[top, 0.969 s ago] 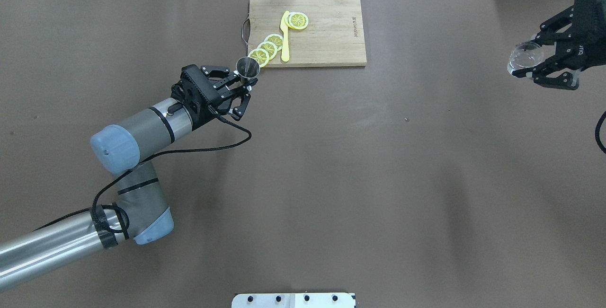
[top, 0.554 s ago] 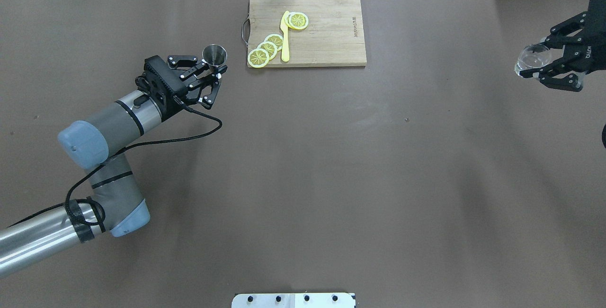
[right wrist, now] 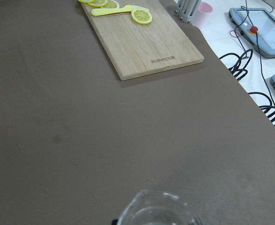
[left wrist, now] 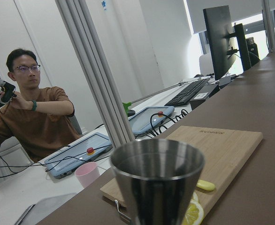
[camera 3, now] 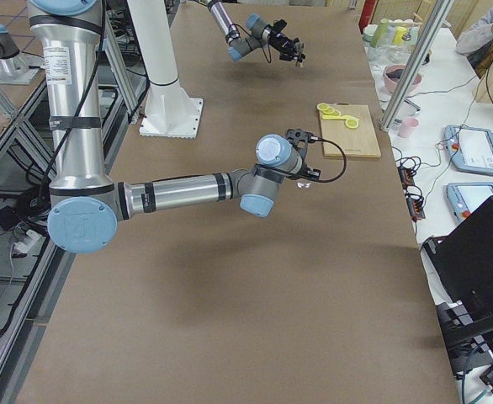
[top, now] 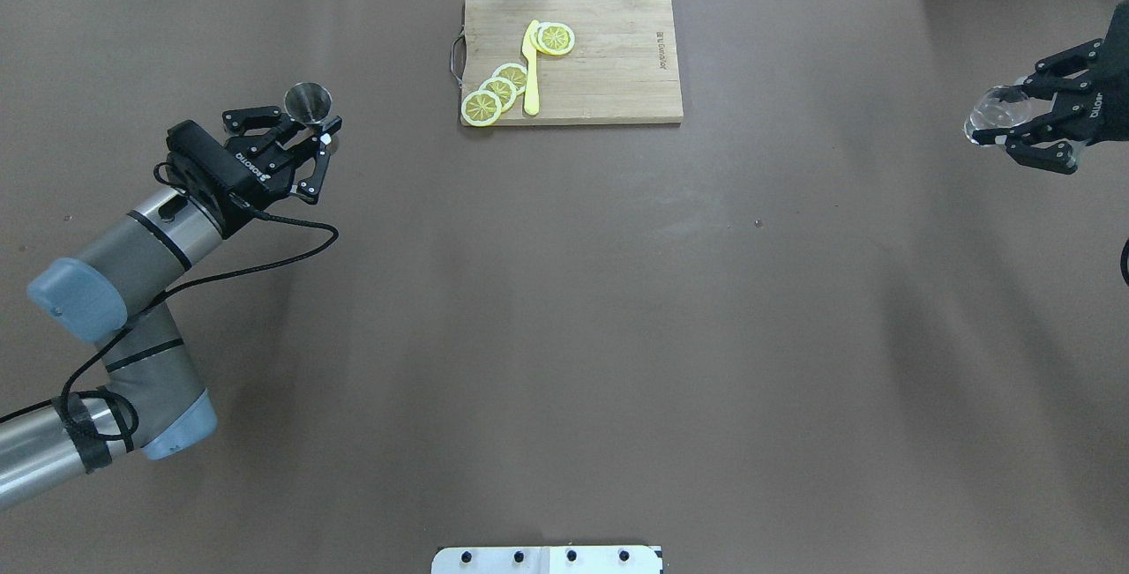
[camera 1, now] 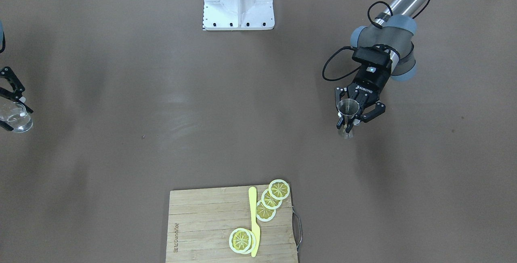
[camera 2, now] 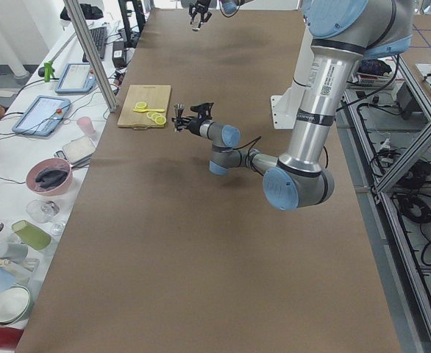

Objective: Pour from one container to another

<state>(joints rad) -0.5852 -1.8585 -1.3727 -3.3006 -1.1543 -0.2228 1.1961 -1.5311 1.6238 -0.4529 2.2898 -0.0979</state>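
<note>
Carried leftward, away from the cutting board [top: 609,63], the metal jigger [top: 308,101] sat upright, clamped in the left jaws over the bench [top: 564,292]. The right jaws gripped the clear glass [top: 990,113] at the far right edge. With the containers well apart, pouring looked some way off.

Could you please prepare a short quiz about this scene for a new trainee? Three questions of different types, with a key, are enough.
1. True or false: the left gripper holds the metal jigger upright, mouth up.
2. What does the right gripper hold? A) a spoon B) a clear glass C) a bottle
3. Fill in: the yellow knife lies on the wooden ____.

Key: 1 true; 2 B; 3 cutting board.
</note>
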